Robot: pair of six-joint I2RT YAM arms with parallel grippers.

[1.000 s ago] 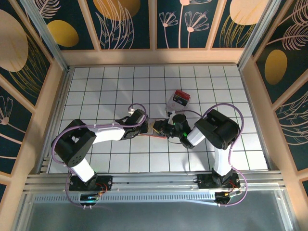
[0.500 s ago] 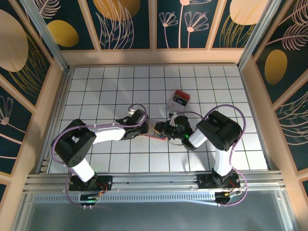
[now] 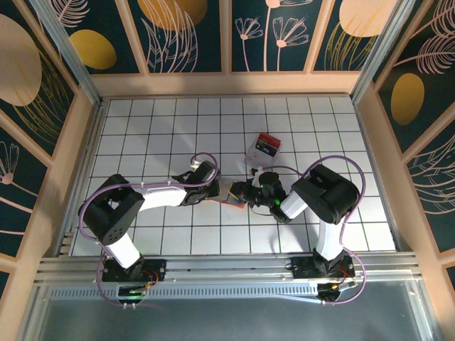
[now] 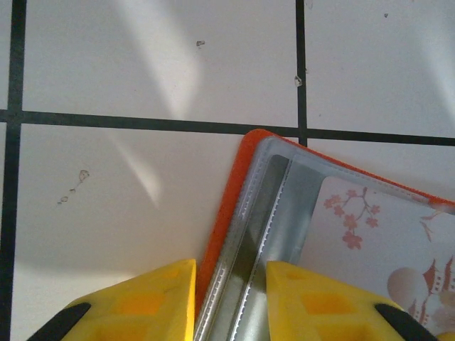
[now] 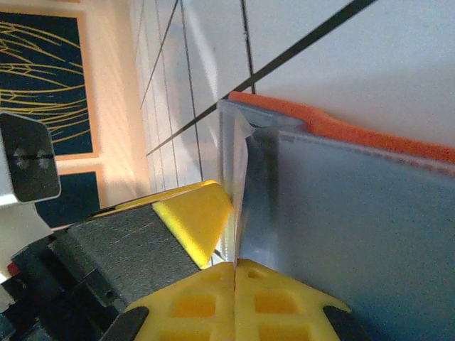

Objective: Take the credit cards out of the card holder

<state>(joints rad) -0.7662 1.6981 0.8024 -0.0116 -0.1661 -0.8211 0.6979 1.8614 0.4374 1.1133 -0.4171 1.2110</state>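
Left hand [image 4: 229, 305] open around card holder's orange rim | right hand [image 5: 234, 275] pinched fully together at edge of clear sleeve [image 5: 240, 167] | white-tiled worktop [image 4: 106, 71] beneath.

Left arm [image 3: 142, 200] and right arm [image 3: 323, 193]: chunky black joint housings, white tube links between. Purple cable [image 3: 87, 213] looped along each. Black base plates [image 3: 132, 271], red and dark wiring at the foot. Green LED [image 3: 270, 187] lit near right wrist. Fingers [image 4: 138, 305] bright yellow moulded plastic, recessed pockets in the backs, black inserts at outer corners. Dark grey scuffed gripper body [image 5: 114, 249] behind. Pale grey block [image 5: 32, 181] with two screws [image 5: 25, 162].
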